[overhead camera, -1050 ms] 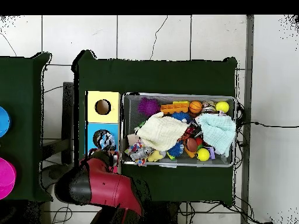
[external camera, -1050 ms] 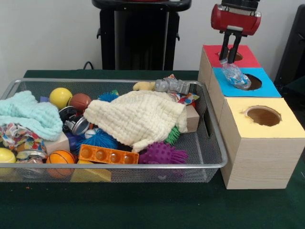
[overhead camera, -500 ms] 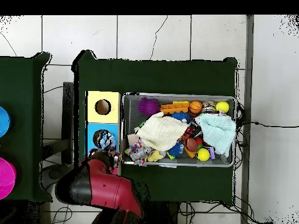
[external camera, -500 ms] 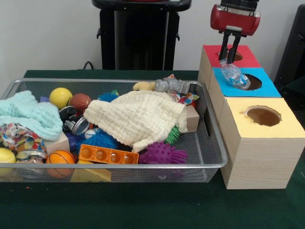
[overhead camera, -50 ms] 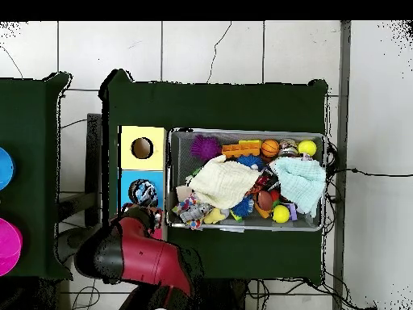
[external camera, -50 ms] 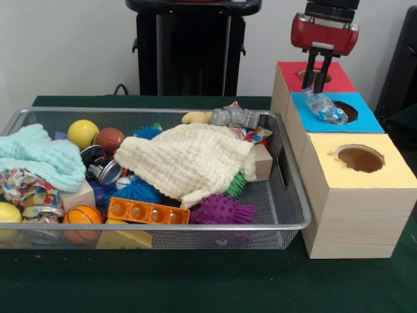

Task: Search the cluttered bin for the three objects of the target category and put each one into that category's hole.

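Observation:
A crumpled clear plastic bottle (external camera, -50 ms: 324, 107) hangs from my gripper over the blue-topped box (external camera, -50 ms: 368, 121), at the left rim of its round hole (external camera, -50 ms: 347, 112); from above the bottle (overhead camera, -50 ms: 143, 192) covers most of that hole. My gripper (external camera, -50 ms: 315, 81) hangs just above and behind the bottle, over the red-topped box (external camera, -50 ms: 342, 76). Its fingers hold the bottle. In the overhead view the red arm (overhead camera, -50 ms: 133, 246) hides the gripper. The wire bin (external camera, -50 ms: 292, 225) holds mixed clutter.
A yellow-topped box (external camera, -50 ms: 391, 175) with an open hole stands nearest the camera in the row. In the bin lie a cream cloth (external camera, -50 ms: 189, 160), a mint cloth (external camera, -50 ms: 39, 156), spiky balls, small sports balls, an orange brick (external camera, -50 ms: 148, 212) and a grey metal piece (external camera, -50 ms: 236, 117).
The gripper has barely moved and still holds the bottle. The bottle still hangs slanted, its lower end at the blue hole.

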Controlling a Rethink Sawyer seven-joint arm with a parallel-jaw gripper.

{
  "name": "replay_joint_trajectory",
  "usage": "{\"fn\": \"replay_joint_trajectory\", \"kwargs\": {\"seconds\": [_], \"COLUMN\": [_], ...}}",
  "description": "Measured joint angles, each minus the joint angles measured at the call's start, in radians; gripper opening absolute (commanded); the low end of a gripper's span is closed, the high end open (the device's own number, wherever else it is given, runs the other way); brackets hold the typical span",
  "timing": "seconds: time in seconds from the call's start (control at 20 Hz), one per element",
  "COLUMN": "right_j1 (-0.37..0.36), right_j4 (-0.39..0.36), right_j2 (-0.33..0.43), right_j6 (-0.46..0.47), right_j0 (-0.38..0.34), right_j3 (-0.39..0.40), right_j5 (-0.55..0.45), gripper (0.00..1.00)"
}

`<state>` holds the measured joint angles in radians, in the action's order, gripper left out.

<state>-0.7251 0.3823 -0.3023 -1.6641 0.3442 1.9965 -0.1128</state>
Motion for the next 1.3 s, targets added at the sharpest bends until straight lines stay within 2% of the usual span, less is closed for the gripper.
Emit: {"fn": "replay_joint_trajectory", "kwargs": {"seconds": [0.65, 1.3], "right_j1": [0.065, 0.067], "right_j4": [0.053, 0.057], "right_j2": [0.001, 0.000], "right_j6": [0.000, 0.000], "right_j0": [0.030, 0.030], "right_j3": [-0.039, -0.041], "right_j5": [0.015, 0.014], "gripper": [0.00, 0.00]}}
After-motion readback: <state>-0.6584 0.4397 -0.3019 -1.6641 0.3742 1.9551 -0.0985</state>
